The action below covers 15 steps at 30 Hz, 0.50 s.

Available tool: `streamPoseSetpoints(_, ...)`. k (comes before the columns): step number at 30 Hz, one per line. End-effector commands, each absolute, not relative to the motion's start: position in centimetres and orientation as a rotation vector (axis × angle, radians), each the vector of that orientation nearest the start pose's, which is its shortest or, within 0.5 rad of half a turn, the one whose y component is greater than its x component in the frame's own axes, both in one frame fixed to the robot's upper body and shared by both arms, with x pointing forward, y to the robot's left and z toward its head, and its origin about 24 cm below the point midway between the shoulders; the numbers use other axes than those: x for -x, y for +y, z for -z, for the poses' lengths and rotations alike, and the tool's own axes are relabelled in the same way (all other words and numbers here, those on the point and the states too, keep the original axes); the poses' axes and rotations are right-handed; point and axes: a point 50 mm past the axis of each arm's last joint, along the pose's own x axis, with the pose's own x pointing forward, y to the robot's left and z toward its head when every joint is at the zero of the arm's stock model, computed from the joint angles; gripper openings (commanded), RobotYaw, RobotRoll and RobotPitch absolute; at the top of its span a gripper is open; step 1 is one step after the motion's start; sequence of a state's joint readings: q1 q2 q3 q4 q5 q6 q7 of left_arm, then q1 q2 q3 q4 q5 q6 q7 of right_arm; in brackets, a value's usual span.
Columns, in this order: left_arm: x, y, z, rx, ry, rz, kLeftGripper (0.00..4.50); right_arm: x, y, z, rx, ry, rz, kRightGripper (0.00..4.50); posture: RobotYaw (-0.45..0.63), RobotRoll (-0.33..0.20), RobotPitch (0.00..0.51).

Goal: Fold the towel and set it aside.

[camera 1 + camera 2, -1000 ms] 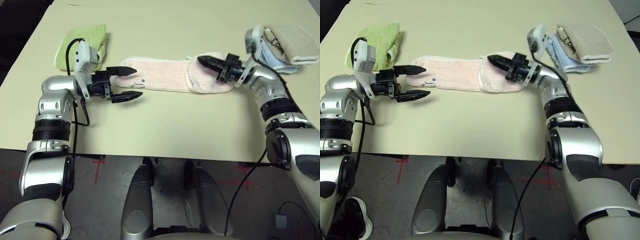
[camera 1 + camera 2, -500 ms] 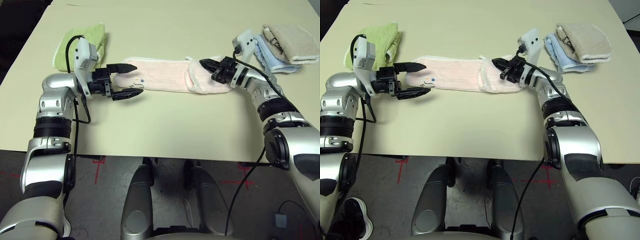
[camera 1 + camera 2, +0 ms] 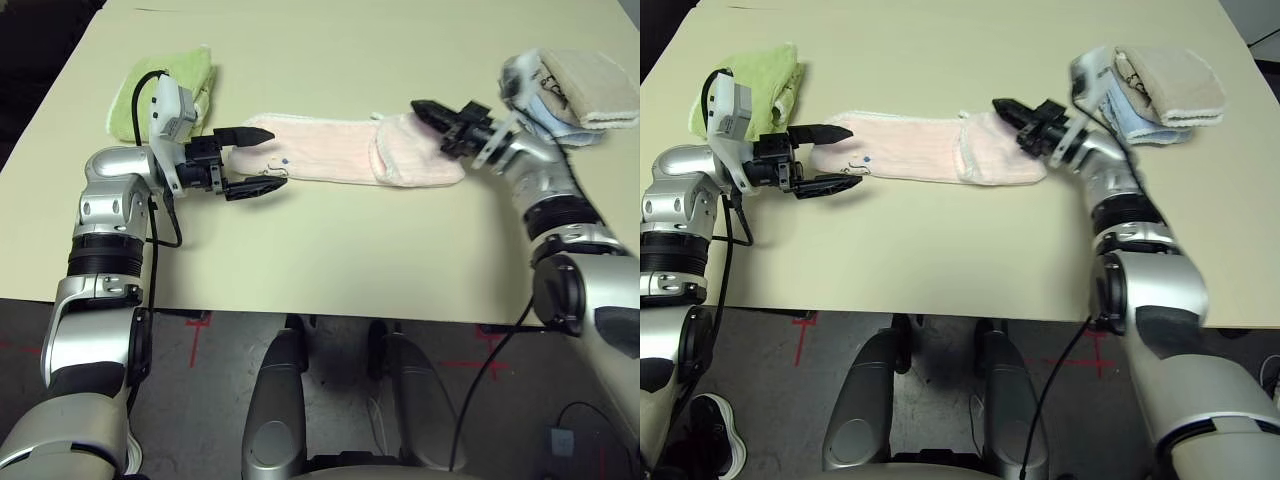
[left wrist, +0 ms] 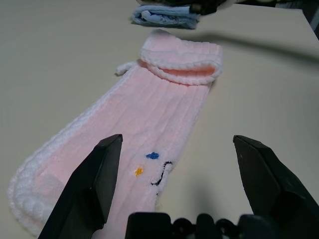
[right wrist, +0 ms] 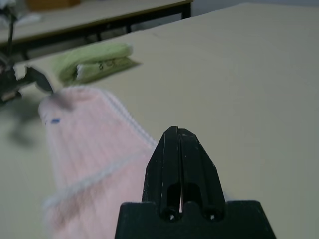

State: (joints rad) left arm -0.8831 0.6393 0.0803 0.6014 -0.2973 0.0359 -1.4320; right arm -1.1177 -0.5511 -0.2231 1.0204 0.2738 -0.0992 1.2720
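Observation:
The pale pink towel [image 3: 325, 152] lies lengthwise across the middle of the table, its right end folded back over itself [image 4: 182, 67]. Its small dark motif [image 4: 160, 174] sits near the left end. My left gripper [image 3: 277, 160] is open, its back finger over the towel's left end and its front finger just past the front edge, with nothing gripped. My right gripper [image 3: 420, 106] is shut and empty. It hovers just above the far edge of the folded right end, pointing left along the towel [image 5: 89, 149].
A lime-green folded towel [image 3: 168, 85] lies behind my left gripper. A beige folded towel [image 3: 592, 85] rests on a light-blue one [image 3: 1118, 105] at the back right, close to my right wrist. Bare table [image 3: 340, 250] stretches from the pink towel to the front edge.
My right gripper has lifted off the folded end, drawn back to the right and turned its wrist. My left gripper stayed open and almost still at the towel's left end.

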Motion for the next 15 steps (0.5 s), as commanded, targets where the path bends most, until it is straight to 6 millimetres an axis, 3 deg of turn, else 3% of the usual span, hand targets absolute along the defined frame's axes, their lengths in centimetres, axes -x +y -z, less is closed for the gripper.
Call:
streamPoseSetpoints(1, -34.2, 22.8, -21.7, -0.375, -0.131, 1.201, 4.50, -36.3, -24.3, -21.3, 0.263, -0.152, -1.092, 0.02, 0.02, 0.000, 0.313)
streamPoseSetpoints(7, -34.2, 22.8, -21.6, -0.370, -0.125, 1.202, 4.50, -34.7, -25.4, -20.3, 0.298, -0.106, -1.193, 0.02, 0.02, 0.000, 0.315)
streamPoseSetpoints(15, -34.0, 22.8, -21.3, -0.362, -0.118, 1.204, 4.50, -33.6, -26.4, -20.5, 0.317, -0.100, -1.235, 0.02, 0.02, 0.000, 0.318)
